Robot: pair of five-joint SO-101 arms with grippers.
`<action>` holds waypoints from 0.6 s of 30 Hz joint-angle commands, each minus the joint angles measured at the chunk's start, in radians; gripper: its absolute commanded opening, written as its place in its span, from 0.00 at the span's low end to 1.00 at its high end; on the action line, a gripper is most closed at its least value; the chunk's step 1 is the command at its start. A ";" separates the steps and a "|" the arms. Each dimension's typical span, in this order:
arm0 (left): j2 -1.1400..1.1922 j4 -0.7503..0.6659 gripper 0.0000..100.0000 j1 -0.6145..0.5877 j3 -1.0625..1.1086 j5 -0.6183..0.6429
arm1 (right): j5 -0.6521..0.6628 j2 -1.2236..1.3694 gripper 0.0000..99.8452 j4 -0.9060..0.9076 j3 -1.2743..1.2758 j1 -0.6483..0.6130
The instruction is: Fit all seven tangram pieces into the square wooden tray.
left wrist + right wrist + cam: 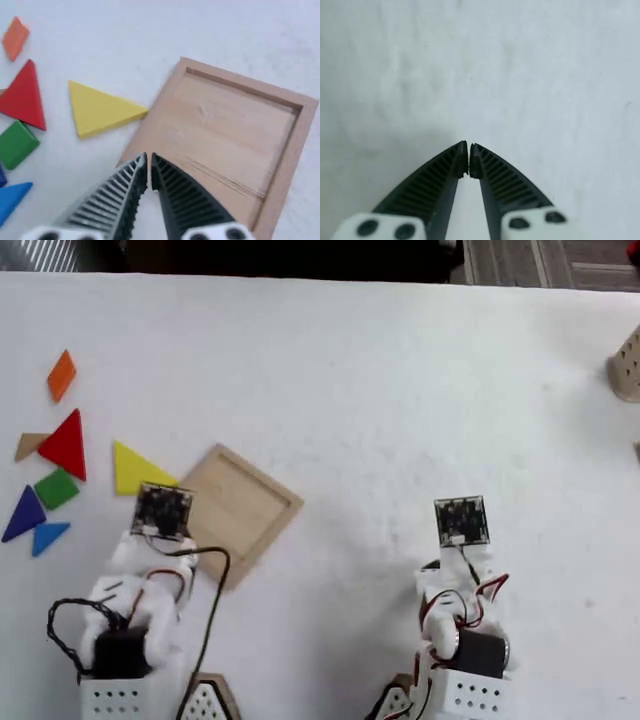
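Wooden tray (245, 508) diamond-wise, corner toward near table (400, 390) edge

blue triangle (12, 197) partly off-frame

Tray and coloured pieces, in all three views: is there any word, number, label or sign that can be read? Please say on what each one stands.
There is no readable text in these views.
Tray: bare wood, no print.
Yellow triangle, red triangle, green square: plain colour, no marks.
Black board on one arm and second board on the other: any marks are too small to read.
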 commanded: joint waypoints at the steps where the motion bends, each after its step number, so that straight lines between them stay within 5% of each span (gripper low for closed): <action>1: 0.001 -0.009 0.13 -0.125 -0.149 0.021 | 0.117 -0.008 0.02 0.013 -0.008 0.016; 7: 0.090 -0.008 0.15 -0.240 -0.324 -0.002 | 0.238 -0.008 0.02 0.045 -0.006 0.018; 18: 0.912 -0.003 0.15 -0.398 -0.953 -0.021 | 0.244 -0.008 0.02 0.045 -0.006 0.019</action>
